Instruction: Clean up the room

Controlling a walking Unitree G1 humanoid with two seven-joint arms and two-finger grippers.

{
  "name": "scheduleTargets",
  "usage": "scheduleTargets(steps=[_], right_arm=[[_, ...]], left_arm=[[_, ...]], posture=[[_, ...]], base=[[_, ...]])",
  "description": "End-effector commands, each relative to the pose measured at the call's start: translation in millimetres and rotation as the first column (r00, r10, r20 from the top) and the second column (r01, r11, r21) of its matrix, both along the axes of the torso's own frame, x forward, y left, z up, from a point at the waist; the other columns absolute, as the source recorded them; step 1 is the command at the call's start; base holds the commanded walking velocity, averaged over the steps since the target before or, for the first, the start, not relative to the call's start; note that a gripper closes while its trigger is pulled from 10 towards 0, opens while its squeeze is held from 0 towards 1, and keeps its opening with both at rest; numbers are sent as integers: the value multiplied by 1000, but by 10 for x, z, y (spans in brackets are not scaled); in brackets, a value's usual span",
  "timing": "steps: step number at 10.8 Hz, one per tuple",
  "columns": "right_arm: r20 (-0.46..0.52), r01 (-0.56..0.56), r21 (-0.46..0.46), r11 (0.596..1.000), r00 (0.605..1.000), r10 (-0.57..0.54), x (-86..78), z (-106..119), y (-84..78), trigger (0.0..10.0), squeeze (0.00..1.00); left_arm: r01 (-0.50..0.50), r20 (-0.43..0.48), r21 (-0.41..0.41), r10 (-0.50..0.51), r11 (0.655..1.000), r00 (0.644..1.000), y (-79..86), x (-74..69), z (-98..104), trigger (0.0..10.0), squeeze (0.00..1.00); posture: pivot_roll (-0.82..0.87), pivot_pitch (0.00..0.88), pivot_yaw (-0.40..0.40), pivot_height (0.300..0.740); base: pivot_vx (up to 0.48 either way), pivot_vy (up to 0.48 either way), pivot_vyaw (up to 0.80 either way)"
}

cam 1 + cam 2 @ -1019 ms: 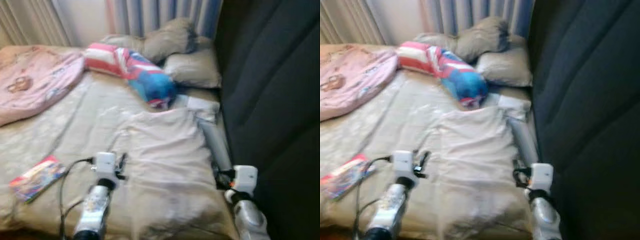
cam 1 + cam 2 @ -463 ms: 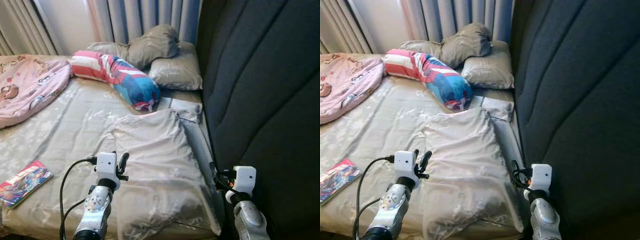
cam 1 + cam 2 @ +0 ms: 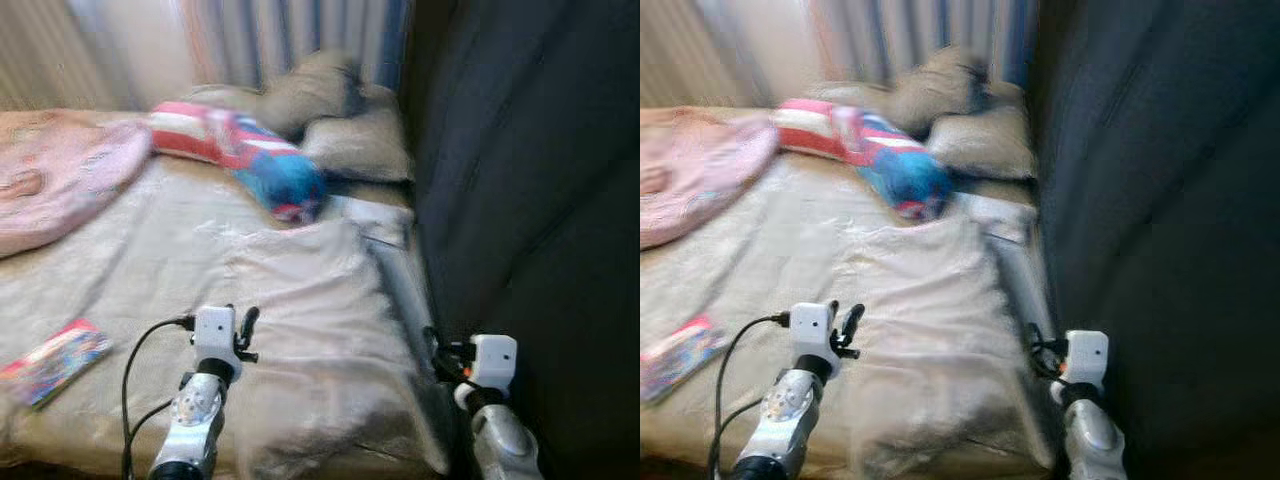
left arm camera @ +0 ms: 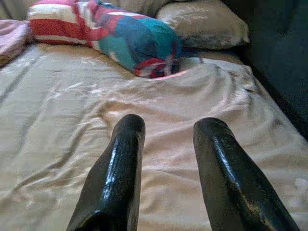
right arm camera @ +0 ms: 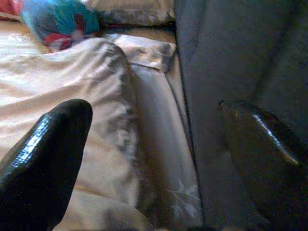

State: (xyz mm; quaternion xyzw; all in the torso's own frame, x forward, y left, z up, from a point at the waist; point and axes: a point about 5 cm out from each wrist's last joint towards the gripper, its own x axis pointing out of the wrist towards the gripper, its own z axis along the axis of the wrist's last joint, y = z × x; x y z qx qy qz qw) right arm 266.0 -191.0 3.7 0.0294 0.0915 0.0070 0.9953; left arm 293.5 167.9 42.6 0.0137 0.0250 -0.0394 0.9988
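Hovering over the bed [image 3: 120, 260], both grippers empty.
Left gripper fingers spread apart above the beige pillow [image 3: 320, 320], right gripper fingers spread apart beside it, by the headboard; book [image 3: 55, 360] lies off left.

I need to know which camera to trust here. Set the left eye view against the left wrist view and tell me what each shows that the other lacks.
Left eye view alone: the book near the bed's left edge, and the right gripper beside the dark headboard.

Left wrist view alone: the left gripper's two black fingers close up, spread apart above the sheet.

Both: the red, white and blue bolster, a beige pillow behind it, and the flat beige pillow ahead of the left gripper.
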Motion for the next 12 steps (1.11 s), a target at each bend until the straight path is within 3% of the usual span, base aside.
scheduleTargets(steps=[1,10,12], right_arm=[[-10,-7,13,1000,1000,7,-4,-18,52,10000,0],[-17,2,11,1000,1000,-1,-9,-26,37,10000,0],[-18,1,10,1000,1000,-1,-16,-31,33,10000,0]], left_arm=[[-14,-12,12,14,1000,1000,65,-16,-17,10000,0],[-2,-4,-3,2,1000,1000,37,-11,-1,10000,0],[3,2,-6,-3,1000,1000,32,-17,1,10000,0]], posture=[[39,49,-7,740],[39,50,-6,740],[39,53,-6,740]], base=[[0,0,0],[0,0,0],[-412,0,0]])
